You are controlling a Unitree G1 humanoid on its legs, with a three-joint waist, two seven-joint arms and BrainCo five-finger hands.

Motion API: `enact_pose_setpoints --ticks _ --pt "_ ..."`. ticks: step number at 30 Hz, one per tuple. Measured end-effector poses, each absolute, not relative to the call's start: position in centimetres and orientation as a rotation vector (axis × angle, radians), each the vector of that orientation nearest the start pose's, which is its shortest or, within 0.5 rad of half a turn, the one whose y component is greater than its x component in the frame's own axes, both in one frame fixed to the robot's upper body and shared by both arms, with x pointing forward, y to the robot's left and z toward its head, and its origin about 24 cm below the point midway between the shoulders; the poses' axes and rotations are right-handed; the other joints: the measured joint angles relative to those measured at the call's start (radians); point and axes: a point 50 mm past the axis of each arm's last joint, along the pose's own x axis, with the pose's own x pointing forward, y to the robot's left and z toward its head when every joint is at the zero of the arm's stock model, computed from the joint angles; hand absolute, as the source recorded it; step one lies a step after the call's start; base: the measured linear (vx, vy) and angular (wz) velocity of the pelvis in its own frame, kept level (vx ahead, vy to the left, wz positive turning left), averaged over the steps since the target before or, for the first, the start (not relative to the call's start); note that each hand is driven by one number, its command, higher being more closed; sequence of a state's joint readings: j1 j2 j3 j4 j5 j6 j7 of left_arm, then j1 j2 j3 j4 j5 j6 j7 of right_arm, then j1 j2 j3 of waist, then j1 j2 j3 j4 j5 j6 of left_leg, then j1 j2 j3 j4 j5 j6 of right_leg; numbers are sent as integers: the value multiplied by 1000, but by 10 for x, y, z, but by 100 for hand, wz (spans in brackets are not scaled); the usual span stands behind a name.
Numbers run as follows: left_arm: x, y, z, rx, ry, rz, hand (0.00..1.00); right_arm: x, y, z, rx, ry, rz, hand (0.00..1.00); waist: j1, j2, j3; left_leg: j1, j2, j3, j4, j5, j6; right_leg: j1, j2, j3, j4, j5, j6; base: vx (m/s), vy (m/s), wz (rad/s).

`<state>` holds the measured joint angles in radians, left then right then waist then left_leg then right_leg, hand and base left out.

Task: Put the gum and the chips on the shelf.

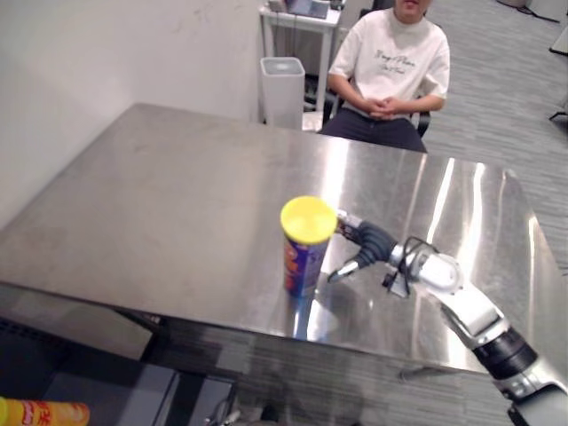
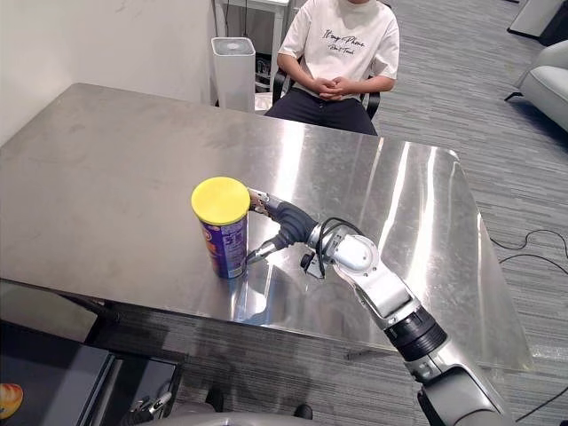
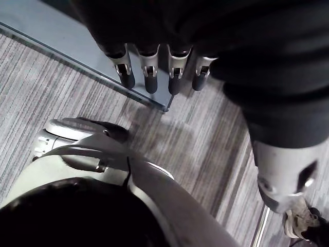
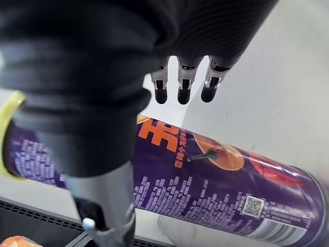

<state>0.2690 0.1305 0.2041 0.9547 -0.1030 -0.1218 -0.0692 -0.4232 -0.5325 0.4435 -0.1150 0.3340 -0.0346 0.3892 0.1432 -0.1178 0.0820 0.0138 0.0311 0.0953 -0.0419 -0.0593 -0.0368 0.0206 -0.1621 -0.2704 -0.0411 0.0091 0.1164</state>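
A purple chips can (image 1: 304,253) with a yellow lid stands upright near the front edge of the steel table (image 1: 160,195). My right hand (image 2: 293,222) reaches in from the right at can height. Its fingers pass behind the can and its thumb lies in front, spread on either side and not closed on it. In the right wrist view the straight fingers (image 4: 185,87) hover just past the can's purple wall (image 4: 205,180). My left hand (image 3: 149,72) hangs low over the carpet with straight fingers and holds nothing.
A person (image 1: 390,62) sits at the table's far side with hands clasped. A white bin (image 1: 282,89) stands by the wall behind the table. Below the front left corner is a dark shelf (image 1: 89,386) holding a yellow-orange pack (image 1: 40,413).
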Motion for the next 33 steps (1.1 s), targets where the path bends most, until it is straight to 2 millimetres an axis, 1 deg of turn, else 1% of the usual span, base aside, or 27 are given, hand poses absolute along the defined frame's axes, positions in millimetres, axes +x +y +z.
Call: enact_pose_setpoints --ticks 6,13,15,18,19,25,27,30,33 --pt "46 234 -154 -76 1047 324 0 281 -84 153 -326 -346 959 0 0 -5 11 -12 0 0 3 0 0 -10 0 -1 0 0 0 0 0 0" --pt "47 235 -153 -70 1043 329 0 281 -82 152 -319 -338 971 0 3 -11 15 -17 0 0 4 -1 1 -14 0 -3 0 0 0 1 0 0" --pt "47 235 -153 -68 1043 332 0 281 -78 152 -326 -334 986 0 2 -11 16 -28 0 0 10 -2 1 -21 -1 -3 0 0 0 0 0 0" --pt "49 235 -153 -67 1039 333 0 281 -76 150 -329 -324 995 0 9 -12 19 -29 2 0 11 -2 1 -22 1 -3 0 0 0 0 0 0" --pt "49 235 -153 -67 1038 333 0 281 -76 150 -329 -324 996 100 10 -11 20 -30 2 0 11 -2 1 -22 1 -3 0 0 0 0 0 0" --pt "50 235 -153 -66 1036 334 0 281 -72 147 -311 -300 1022 100 11 -11 21 -42 1 1 13 -2 1 -34 0 -2 0 0 0 0 0 0" --pt "51 235 -153 -65 1035 335 0 284 -71 150 -320 -309 1025 100 11 -11 24 -44 1 1 15 -2 1 -34 0 -4 0 0 0 5 -5 3" --pt "53 235 -153 -65 1030 333 0 284 -71 150 -324 -308 1026 100 21 -11 24 -43 1 2 17 -2 1 -33 0 -3 0 0 0 0 0 0" --pt "53 235 -153 -65 1029 333 0 285 -71 150 -324 -307 1027 100 25 -12 25 -41 1 3 17 -2 1 -31 0 -4 0 1 -1 0 0 0"
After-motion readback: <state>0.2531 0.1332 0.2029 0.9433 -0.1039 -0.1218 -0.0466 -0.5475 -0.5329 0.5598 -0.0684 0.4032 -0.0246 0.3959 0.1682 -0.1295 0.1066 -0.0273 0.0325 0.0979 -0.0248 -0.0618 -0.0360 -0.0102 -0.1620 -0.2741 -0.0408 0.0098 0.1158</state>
